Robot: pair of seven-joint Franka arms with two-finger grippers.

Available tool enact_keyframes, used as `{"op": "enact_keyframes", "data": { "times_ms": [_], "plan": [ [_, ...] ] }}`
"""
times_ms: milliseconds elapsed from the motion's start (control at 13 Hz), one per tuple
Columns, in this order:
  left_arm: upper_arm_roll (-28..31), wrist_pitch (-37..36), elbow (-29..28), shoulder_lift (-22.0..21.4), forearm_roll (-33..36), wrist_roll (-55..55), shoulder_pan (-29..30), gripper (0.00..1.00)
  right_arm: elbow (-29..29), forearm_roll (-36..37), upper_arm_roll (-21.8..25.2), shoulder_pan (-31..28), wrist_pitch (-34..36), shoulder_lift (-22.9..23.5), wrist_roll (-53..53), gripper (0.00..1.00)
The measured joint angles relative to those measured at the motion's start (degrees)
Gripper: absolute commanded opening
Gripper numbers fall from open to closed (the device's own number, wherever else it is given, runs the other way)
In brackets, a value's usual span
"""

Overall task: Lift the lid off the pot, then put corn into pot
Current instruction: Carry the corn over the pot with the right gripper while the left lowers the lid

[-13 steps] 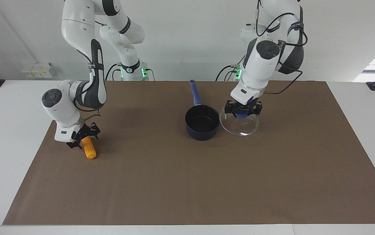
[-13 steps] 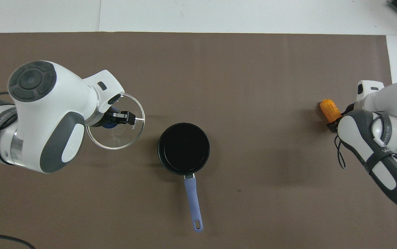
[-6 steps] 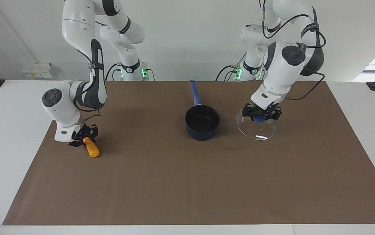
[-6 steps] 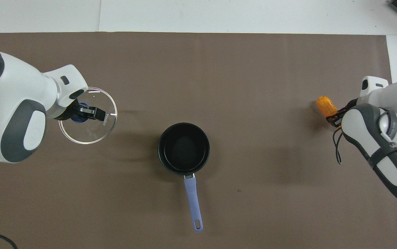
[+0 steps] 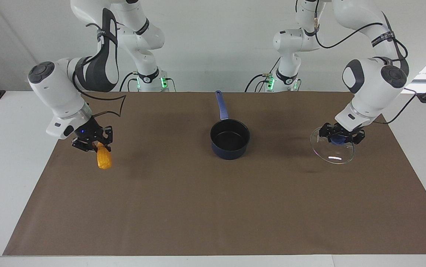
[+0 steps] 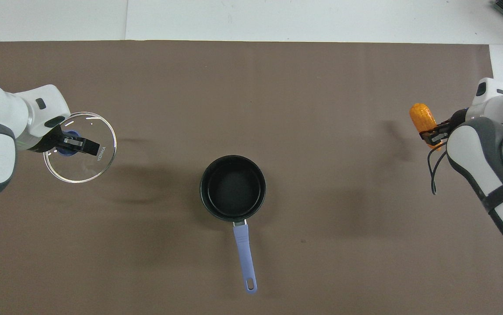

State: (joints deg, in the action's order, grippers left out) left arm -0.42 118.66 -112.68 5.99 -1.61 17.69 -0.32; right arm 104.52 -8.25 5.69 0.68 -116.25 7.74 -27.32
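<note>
L gripper [image 5: 340,136] is clamping lid [image 5: 333,152] knob above mat; R gripper [image 5: 93,141] is pinching corn [image 5: 103,158], seemingly airborne; pot [image 5: 230,139] is sitting uncovered.

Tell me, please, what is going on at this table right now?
Two arms are working around an open pot in the middle of the brown mat. The left end effector is shut on the blue knob of the glass lid, holding it over the mat toward the left arm's end. The right end effector is shut on the corn, lifted above the mat at the right arm's end. The pot has nothing in it yet.
</note>
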Motion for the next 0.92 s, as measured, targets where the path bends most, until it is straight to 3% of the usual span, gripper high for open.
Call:
{"op": "enact_keyframes", "data": {
  "times_ms": [231,615,692,769,923],
  "plan": [
    [-0.22,7.27,-5.12,1.36,0.0,0.0,0.0,0.0,-2.32,3.14,-0.07,4.6,5.57,-3.08,11.43,0.0],
    [-0.22,15.56,-6.27,6.54,0.0,0.04,0.01,0.0,-2.55,5.54,-0.56,19.16,8.65,-5.25,38.26,0.0],
    [-0.21,16.29,-6.28,7.48,0.0,0.04,0.02,0.19,-2.52,5.62,-0.69,22.26,8.65,-5.21,43.79,0.0],
    [-0.17,16.65,-6.28,8.26,0.0,0.04,0.15,0.99,-2.49,5.64,-0.77,25.31,8.64,-5.02,49.29,0.0],
    [-0.26,16.79,-6.17,8.71,-0.32,0.03,0.77,1.0,-2.39,5.6,-0.93,30.81,7.92,-3.89,56.98,0.0]
  ]
}}
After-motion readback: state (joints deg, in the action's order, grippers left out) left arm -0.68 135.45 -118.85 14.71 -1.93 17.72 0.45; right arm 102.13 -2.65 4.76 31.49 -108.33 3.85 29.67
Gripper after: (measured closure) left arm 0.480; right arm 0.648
